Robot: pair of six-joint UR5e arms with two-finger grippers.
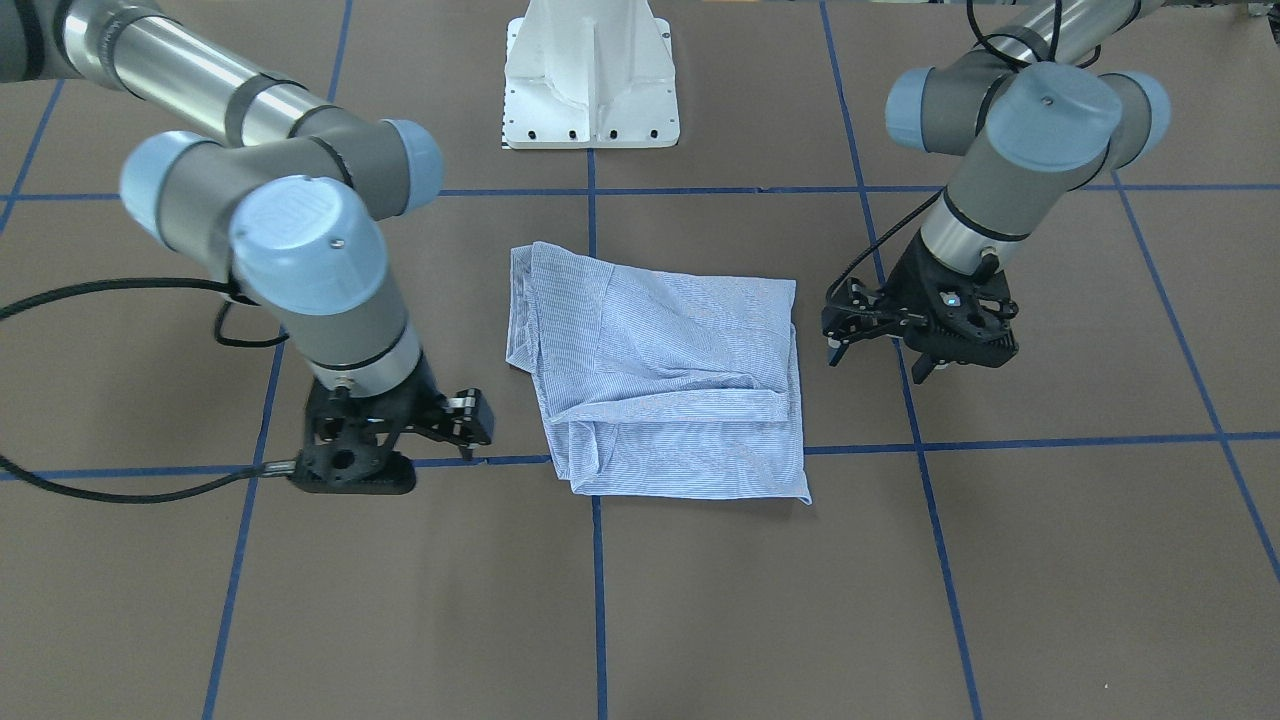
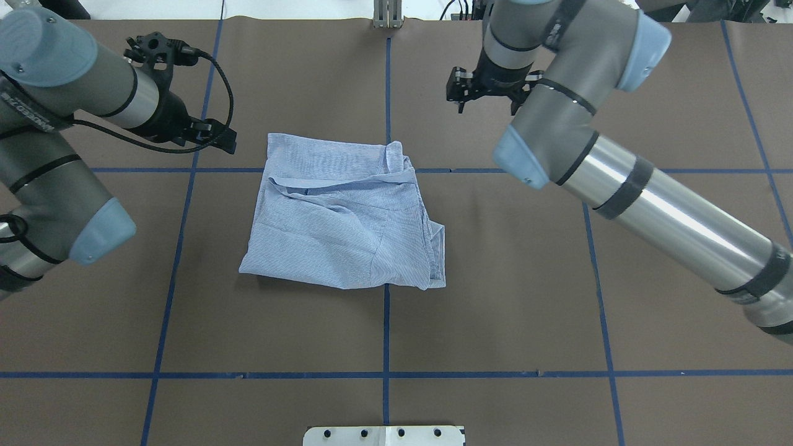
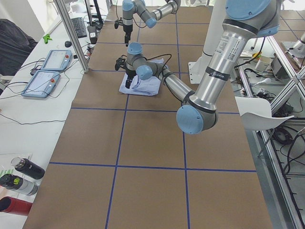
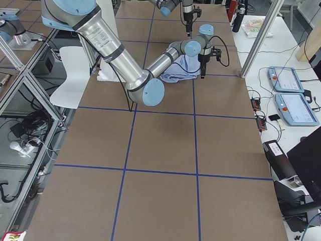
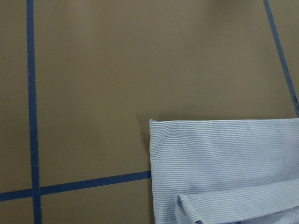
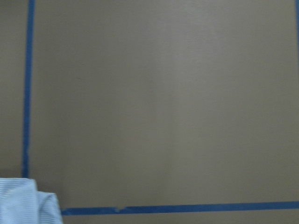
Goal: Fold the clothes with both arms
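- Light blue and white fine-striped fabric shirt [image 1: 655, 370] lay folded into a rough square at ctr of the front-facing view. It was flat on the brown paper-covered table [image 1: 1050, 560] and covered a crossing of the dark blue tape lines [image 1: 598, 600]. Top layers were creased, w/ a looser bunched edge along its left side.
- Black two-finger left gripper [image 1: 878, 365] hung right of ctr in that view, on the silver-grey tubular left arm [image 1: 1010, 150] w/ light blue joint caps. It was just beside the shirt's right edge but apart from it. Fingers were spread, nothing betw. them.
- Black two-finger right gripper [image 2: 486, 106] sat in the upper middle-right of the overhead view, off the shirt's upper-right corner, not touching. Fingers were spread, holding nothing. Silver-grey tubular right arm [image 2: 669, 217] ran up to it from the frame's lower-right edge.
- In the front-facing view that right gripper was lower left of ctr, near the shirt's lower-left part, w/ bare table betw. them.
- Left wrist view: a crisp folded shirt corner filled the lower right of frame, w/ a second fold layer at the bottom edge. A tape crossing sat at lower left.
- Right wrist view: mostly bare table, w/ only a small bit of shirt in the lower-left corner, next to a tape line.
- White metal pedestal base [image 1: 592, 80] stood at top ctr of the front-facing view, well apart from the shirt.
- Side views: shirt showed small, high in frame, betw. the two grippers. Claw state wasn't readable there.
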